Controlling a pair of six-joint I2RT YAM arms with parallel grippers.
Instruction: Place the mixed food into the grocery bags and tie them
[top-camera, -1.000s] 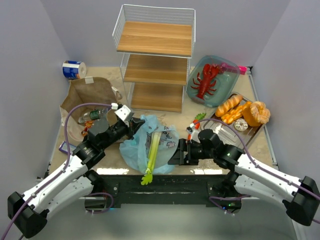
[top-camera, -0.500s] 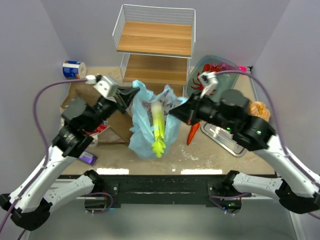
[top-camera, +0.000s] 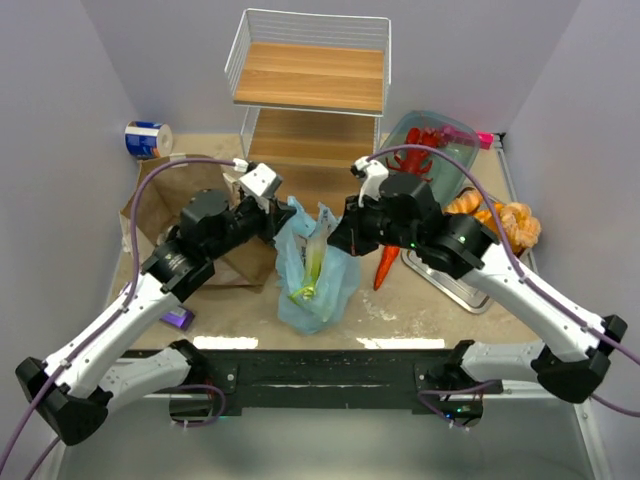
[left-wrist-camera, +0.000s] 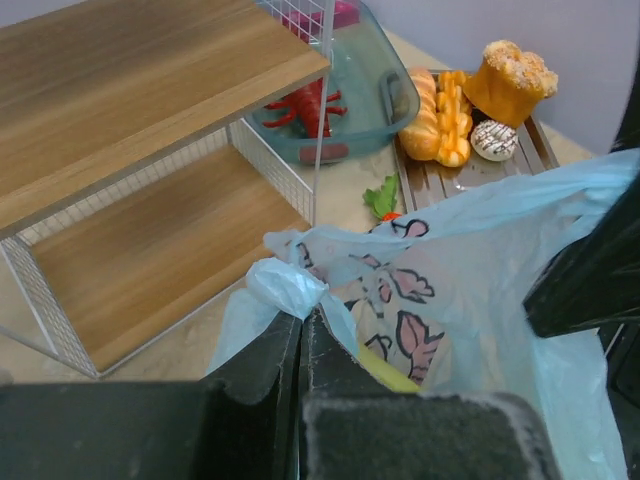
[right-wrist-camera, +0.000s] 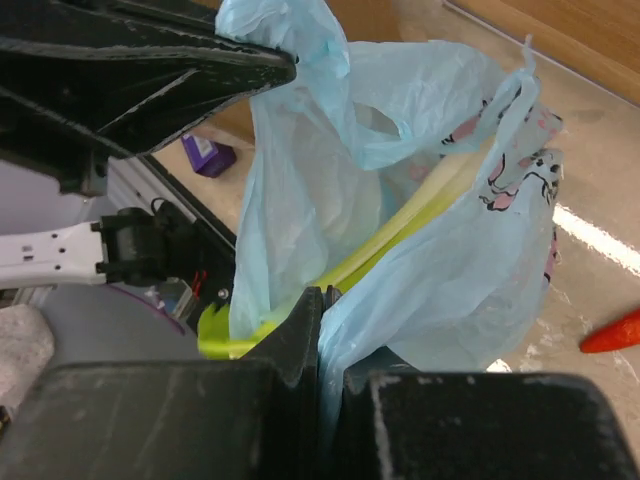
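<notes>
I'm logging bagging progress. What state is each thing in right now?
blue plastic bag, held up by both handles, untied
left gripper, shut on one bag handle
right gripper, shut on the other handle
leek, inside the blue plastic bag
lobster, in the teal dish, unbagged
brown paper bag, on the table, ungripped

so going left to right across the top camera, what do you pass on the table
blue-and-white roll → brown paper bag → blue plastic bag → carrot → breads
</notes>
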